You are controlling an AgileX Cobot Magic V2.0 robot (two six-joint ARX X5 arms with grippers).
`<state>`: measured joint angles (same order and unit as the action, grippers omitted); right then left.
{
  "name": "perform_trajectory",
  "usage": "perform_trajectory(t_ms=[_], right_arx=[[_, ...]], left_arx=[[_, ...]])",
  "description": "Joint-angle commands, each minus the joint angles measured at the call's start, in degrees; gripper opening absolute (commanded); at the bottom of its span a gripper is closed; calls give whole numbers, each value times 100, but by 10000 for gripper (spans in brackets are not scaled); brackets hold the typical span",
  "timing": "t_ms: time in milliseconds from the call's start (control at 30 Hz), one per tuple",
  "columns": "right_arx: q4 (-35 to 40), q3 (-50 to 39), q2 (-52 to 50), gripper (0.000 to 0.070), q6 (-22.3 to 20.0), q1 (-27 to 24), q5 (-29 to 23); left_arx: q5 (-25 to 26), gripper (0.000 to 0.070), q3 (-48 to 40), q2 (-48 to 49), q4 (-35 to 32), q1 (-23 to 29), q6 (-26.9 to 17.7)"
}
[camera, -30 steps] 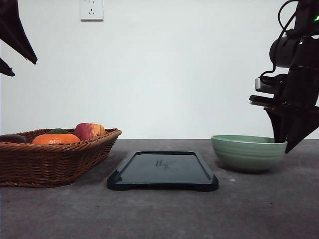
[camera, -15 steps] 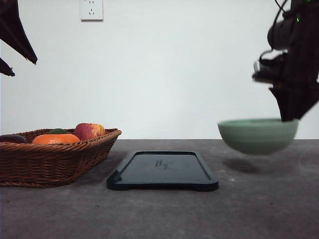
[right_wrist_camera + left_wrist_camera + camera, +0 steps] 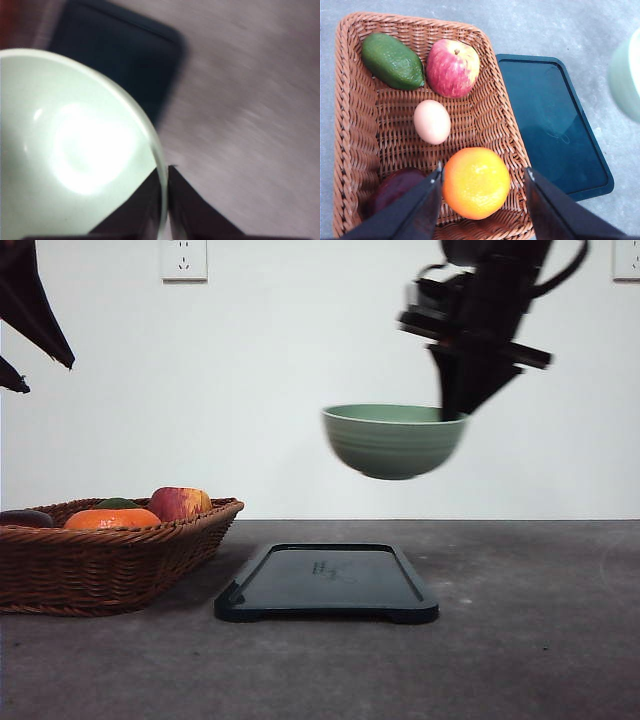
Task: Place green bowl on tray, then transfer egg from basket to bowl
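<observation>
My right gripper (image 3: 455,412) is shut on the right rim of the green bowl (image 3: 392,440) and holds it in the air, above the right end of the tray (image 3: 326,583). In the right wrist view the fingertips (image 3: 150,192) pinch the bowl (image 3: 70,150) rim, with the dark tray (image 3: 120,55) below. The egg (image 3: 432,121) lies in the middle of the basket (image 3: 350,125). My left gripper (image 3: 482,177) hangs open high above the basket, over an orange (image 3: 476,182).
The basket (image 3: 100,560) at the left also holds an apple (image 3: 452,67), an avocado (image 3: 392,61) and a dark purple fruit (image 3: 395,187). Grey tabletop (image 3: 530,640) lies right of the tray. A wall socket (image 3: 183,258) is on the back wall.
The right gripper lifted the green bowl off the table at the right and carried it up and to the left, over the tray. The left arm stayed still.
</observation>
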<state>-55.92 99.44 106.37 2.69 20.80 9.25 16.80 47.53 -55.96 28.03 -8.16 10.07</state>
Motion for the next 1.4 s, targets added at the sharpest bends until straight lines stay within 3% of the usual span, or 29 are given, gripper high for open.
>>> perform_trajectory(t_ms=[0,567,1367], right_arx=[[61,172,277,0,144,95,36],[340,571,1299,0,300,405,410],[466,568,1803,0,331,436,381]], left_arx=[[22,309,129,-33,-55,-12,-38],[22,309,129,-33,-52,-11,-37],[22,309,129,-33,-42,-11,-39]])
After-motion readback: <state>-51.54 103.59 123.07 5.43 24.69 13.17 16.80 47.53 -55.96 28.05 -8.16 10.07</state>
